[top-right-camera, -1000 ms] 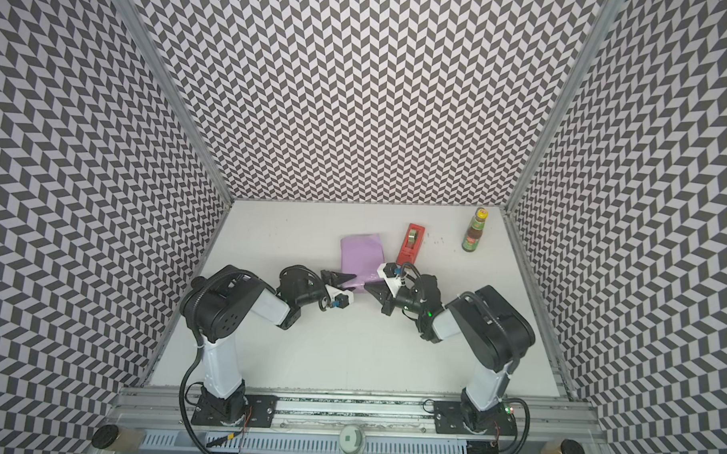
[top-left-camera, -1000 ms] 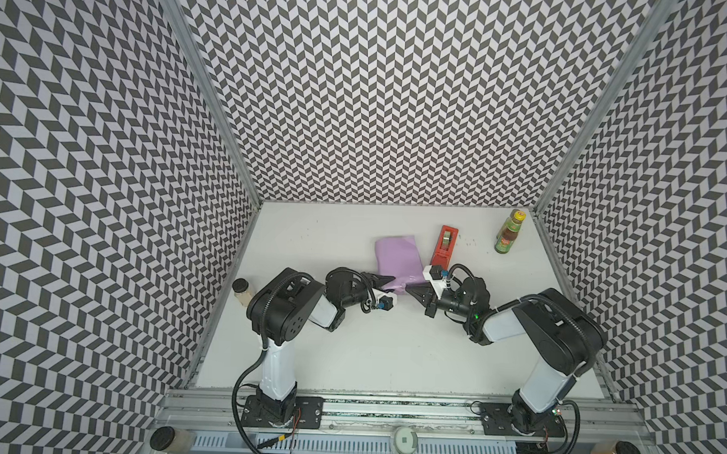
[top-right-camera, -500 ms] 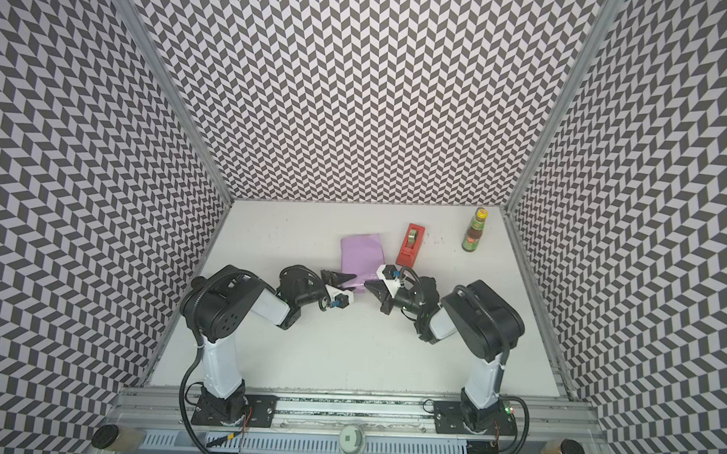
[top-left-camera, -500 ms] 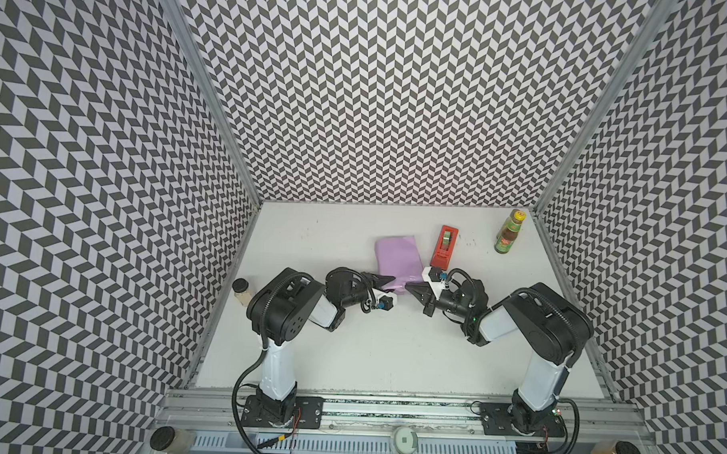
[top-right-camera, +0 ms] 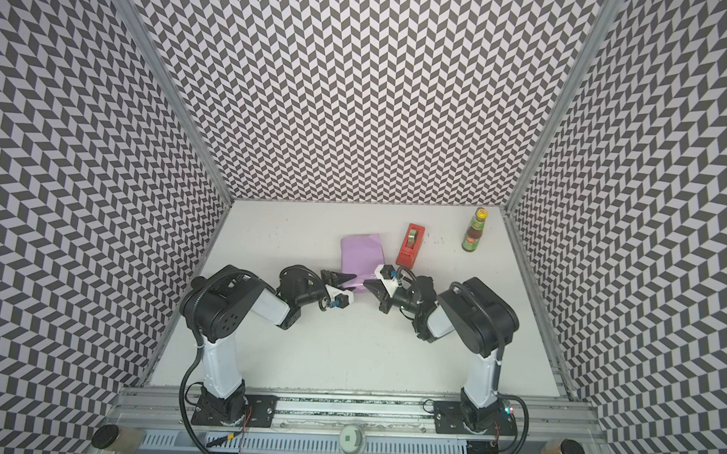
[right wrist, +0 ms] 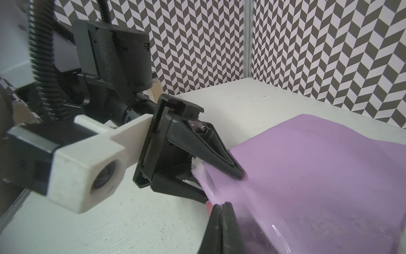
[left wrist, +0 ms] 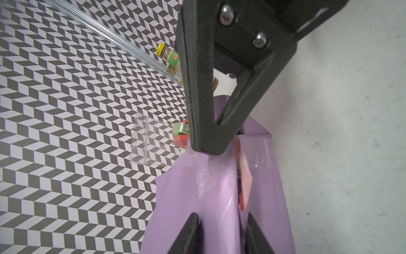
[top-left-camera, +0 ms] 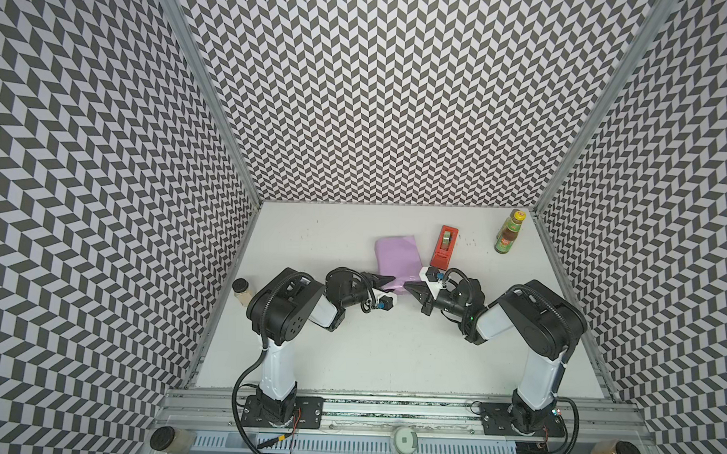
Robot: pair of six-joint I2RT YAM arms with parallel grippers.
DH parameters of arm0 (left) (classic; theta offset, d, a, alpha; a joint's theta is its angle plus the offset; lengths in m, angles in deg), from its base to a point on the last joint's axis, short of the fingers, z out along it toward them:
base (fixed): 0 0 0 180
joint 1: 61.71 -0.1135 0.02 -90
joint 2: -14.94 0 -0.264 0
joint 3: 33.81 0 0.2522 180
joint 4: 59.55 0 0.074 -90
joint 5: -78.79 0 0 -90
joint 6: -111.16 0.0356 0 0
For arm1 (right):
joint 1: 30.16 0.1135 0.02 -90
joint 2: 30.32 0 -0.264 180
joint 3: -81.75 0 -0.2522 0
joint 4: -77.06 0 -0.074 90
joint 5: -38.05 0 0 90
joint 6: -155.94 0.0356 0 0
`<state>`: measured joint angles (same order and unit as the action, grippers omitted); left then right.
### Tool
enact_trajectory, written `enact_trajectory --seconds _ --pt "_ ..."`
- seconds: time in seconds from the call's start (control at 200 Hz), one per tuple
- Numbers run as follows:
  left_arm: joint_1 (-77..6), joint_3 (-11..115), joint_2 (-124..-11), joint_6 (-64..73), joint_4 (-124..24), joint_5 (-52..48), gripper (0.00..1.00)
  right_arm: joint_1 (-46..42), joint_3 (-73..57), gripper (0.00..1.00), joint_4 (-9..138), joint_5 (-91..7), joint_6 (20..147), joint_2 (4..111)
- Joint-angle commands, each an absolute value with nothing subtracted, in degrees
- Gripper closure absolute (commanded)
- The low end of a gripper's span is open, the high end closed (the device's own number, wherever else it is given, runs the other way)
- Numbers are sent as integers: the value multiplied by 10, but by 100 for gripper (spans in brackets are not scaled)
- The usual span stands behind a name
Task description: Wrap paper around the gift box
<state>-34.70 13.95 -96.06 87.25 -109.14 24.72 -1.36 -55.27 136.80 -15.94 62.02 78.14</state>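
The paper (top-left-camera: 396, 256) (top-right-camera: 361, 253) lies folded into a lilac parcel on the white table in both top views. The gift box is hidden inside it. At the parcel's near end my left gripper (top-left-camera: 387, 280) (left wrist: 222, 215) is part open around a bunched lilac flap, and a sliver of the pink inner face (left wrist: 243, 191) shows in the fold. From the opposite side my right gripper (top-left-camera: 407, 284) (right wrist: 222, 205) is shut, its tip touching the same flap. Crinkled clear tape (left wrist: 203, 176) lies on the paper below that tip. Whether the right jaws pinch anything I cannot tell.
A red tape dispenser (top-left-camera: 444, 247) stands just right of the parcel. A sauce bottle (top-left-camera: 508, 237) is at the back right corner. A small jar (top-left-camera: 243, 289) sits by the left wall. Patterned walls close in three sides.
The right arm's elbow has swung slightly left while its tip stays at the flap. The left gripper and the parcel have hardly moved.
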Motion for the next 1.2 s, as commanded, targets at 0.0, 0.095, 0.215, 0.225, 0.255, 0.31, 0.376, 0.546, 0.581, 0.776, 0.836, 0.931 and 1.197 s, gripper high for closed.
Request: enact_trajectory --seconds 0.0,0.095,0.215,0.225,0.255,0.31,0.376,0.546,0.581,0.776,0.836,0.931,1.197 --pt "-346 147 -973 871 -1059 257 65 -10 -541 100 1386 -172 594 789" --pt "-346 146 -973 870 -1059 257 65 -10 -541 100 1386 -174 592 793" --pt "-345 147 -973 870 -1059 258 65 -8 -539 100 1385 -176 588 800" --pt "-346 147 -973 870 -1059 258 65 -8 -539 100 1384 -177 587 801" --pt "-346 147 -973 870 -1059 258 65 -8 -539 100 1385 -178 587 802" --pt "-345 147 -973 870 -1060 258 65 -7 -539 100 1384 -179 586 804" --pt "-345 147 -972 869 -1060 259 65 -7 -539 100 1382 -181 585 803" --pt "-346 147 -972 869 -1060 259 66 -3 -535 100 1355 -204 571 801" --pt "-346 148 -972 869 -1059 259 66 -2 -535 100 1354 -207 569 801" --pt "-345 148 -971 869 -1058 261 66 -1 -534 97 1348 -219 570 798" --pt "-345 148 -970 869 -1058 260 66 0 -535 95 1350 -224 571 797" --pt "-345 148 -969 870 -1057 260 66 -1 -536 91 1349 -228 572 793" --pt "-344 148 -970 869 -1056 261 67 -1 -542 80 1351 -240 573 781"
